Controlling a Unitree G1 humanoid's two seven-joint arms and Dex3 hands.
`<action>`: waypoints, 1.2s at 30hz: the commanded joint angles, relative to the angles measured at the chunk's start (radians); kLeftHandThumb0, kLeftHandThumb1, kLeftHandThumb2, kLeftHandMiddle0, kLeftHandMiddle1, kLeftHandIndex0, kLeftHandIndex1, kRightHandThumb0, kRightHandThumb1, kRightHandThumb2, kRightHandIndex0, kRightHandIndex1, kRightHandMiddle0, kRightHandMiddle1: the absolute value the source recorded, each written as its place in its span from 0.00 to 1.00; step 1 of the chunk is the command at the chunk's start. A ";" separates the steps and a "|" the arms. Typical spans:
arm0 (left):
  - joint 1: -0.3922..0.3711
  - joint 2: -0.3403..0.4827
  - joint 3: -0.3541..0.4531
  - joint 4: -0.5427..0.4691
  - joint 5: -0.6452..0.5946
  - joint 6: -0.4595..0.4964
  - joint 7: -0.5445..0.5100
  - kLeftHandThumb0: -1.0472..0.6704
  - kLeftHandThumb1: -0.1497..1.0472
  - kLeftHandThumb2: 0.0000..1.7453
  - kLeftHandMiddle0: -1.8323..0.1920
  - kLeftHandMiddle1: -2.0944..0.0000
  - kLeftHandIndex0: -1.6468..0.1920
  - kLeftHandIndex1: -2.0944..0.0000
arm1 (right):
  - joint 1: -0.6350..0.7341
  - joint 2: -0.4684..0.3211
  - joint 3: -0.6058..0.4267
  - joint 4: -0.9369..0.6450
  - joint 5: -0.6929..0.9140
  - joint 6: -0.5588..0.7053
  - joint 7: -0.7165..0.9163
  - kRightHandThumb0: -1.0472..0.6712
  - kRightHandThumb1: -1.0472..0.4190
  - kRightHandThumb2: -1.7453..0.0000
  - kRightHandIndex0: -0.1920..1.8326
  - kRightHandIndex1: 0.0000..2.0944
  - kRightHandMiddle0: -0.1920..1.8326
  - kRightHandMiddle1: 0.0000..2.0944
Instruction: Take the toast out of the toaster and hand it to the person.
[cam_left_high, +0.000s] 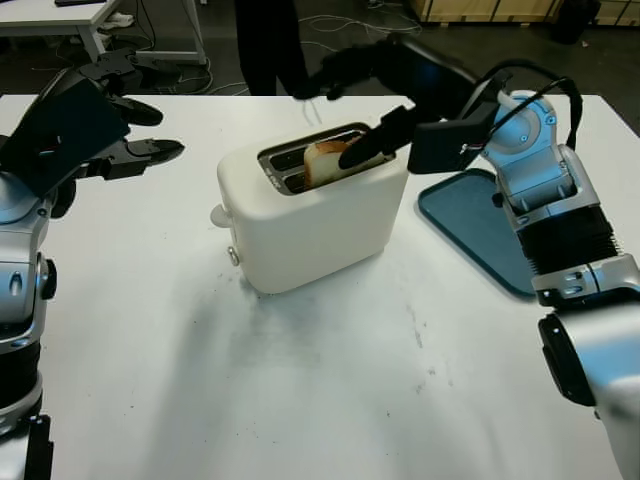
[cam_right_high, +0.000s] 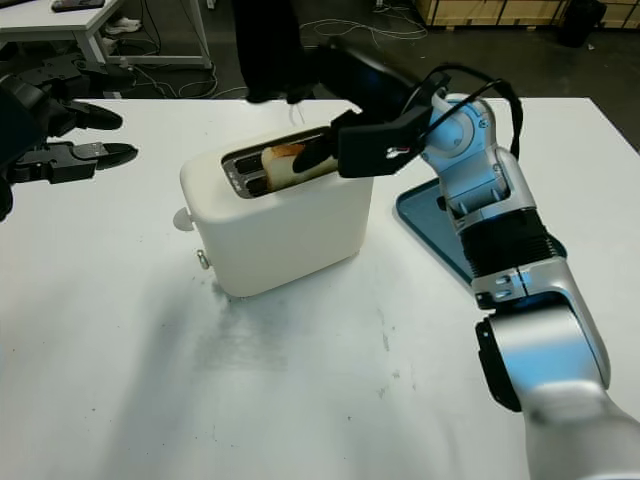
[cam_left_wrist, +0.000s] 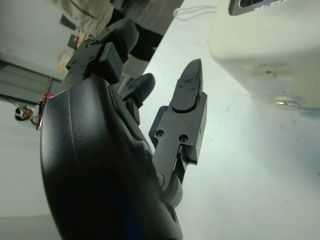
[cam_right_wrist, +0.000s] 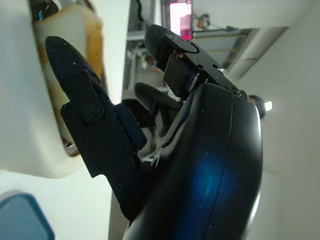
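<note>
A white toaster (cam_left_high: 310, 215) stands mid-worktop (cam_left_high: 330, 390), with the toast (cam_left_high: 323, 161) upright in its near slot, its top edge poking out. The right hand (cam_left_high: 372, 120) is over the toaster's right end, fingers (cam_left_high: 368, 145) wide: one lies against the toast, the others are beyond it, nothing gripped. The left hand (cam_left_high: 120, 135) hovers open at the far left, well apart. A blue tray (cam_left_high: 470, 225) lies right of the toaster. A person (cam_left_high: 268, 45) in dark clothes stands past the far edge.
</note>
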 joint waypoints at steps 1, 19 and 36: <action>0.000 0.000 0.006 0.001 -0.012 0.009 0.007 0.58 0.87 0.09 0.87 0.51 0.77 0.74 | 0.011 0.001 0.011 0.014 -0.019 -0.017 -0.017 0.27 0.30 1.00 0.32 0.41 0.46 0.12; 0.000 -0.001 0.004 0.007 -0.009 -0.004 0.008 0.59 0.86 0.10 0.87 0.50 0.77 0.73 | -0.003 -0.005 0.029 0.138 -0.071 -0.042 -0.043 0.37 0.21 0.99 0.52 0.40 0.57 0.16; 0.011 0.003 0.004 0.000 -0.008 -0.007 0.004 0.58 0.85 0.12 0.88 0.50 0.78 0.73 | 0.005 0.008 0.056 0.163 -0.025 -0.047 0.077 0.37 0.20 1.00 0.62 0.54 0.60 0.44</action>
